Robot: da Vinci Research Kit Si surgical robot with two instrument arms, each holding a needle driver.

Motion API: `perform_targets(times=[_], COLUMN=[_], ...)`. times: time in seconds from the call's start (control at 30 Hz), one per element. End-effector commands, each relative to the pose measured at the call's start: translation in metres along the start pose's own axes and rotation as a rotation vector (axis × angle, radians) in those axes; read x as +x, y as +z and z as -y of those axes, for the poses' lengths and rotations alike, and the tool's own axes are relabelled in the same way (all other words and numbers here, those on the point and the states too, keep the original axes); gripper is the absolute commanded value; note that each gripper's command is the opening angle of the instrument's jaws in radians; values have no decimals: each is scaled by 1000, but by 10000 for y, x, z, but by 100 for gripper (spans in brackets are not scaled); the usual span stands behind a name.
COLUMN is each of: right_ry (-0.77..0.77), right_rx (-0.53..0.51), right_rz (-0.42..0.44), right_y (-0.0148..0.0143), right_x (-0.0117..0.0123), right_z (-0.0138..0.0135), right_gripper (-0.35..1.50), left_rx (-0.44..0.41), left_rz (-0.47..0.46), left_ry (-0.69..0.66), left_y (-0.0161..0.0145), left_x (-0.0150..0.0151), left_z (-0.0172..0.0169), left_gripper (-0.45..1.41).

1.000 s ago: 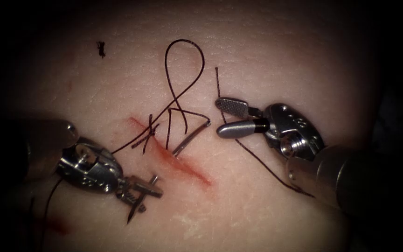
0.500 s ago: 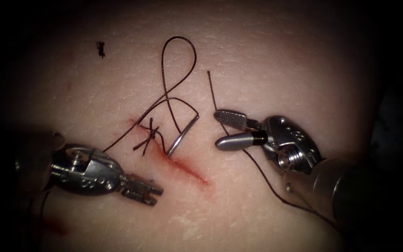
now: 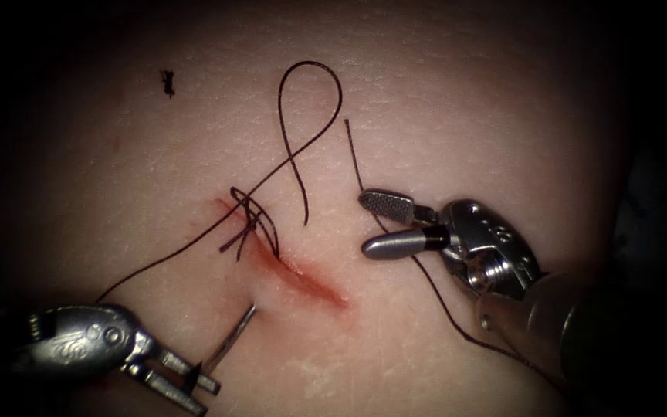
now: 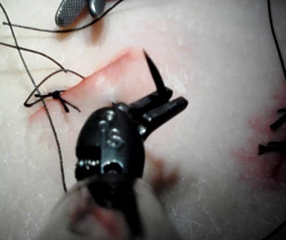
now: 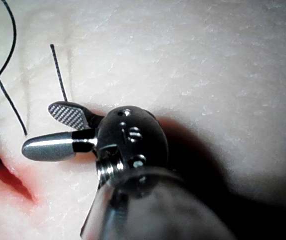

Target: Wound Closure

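Observation:
My left tool [image 3: 187, 384] is low on the left of the cut [image 3: 310, 276], jaws shut on the curved needle [image 3: 229, 340] near its pointed end. The needle's rear part is still in the tissue just left of the cut. The left wrist view has the same hold: tool [image 4: 165, 102], needle [image 4: 153, 75], cut [image 4: 103, 72]. My right tool [image 3: 365, 224] hovers to the right of the cut with jaws open and nothing in them, as its own view [image 5: 38, 129] confirms. Dark thread [image 3: 310, 85] loops above a tied knot [image 3: 247, 220] at the cut's upper end.
A loose strand of thread [image 3: 441, 309] runs under the right tool toward the lower right. Red fluid [image 5: 5, 180] lines the cut. A small black speck [image 3: 167, 81] lies far upper left. Older stitch ends [image 4: 282, 120] sit on reddened tissue beyond the left tool.
The needle stood on the cut's right side; it has passed through and now comes out on the left. My left tool moved down-left, drawing it out. The right tool barely shifted.

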Motion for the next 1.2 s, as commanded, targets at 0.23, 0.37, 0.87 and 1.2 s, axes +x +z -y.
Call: perform_targets(times=[0.23, 0.37, 0.87, 1.2], right_ry=[-84, -207, -533, -578], right_rx=[28, 50, -22, -93], right_rz=[144, 197, 315, 391], right_y=[17, 24, 88, 106], right_x=[-9, -7, -11, -35], right_z=[33, 57, 118, 95], right_gripper=[141, 141, 141, 135], left_rx=[-83, -120, 141, 228], left_rz=[-166, -198, -377, -414], left_ry=[-59, -46, 375, 461], left_y=[-13, -31, -82, -85], left_x=[27, 39, 41, 51], left_z=[-34, -54, -86, -103], left_gripper=[-45, -45, -45, -45])
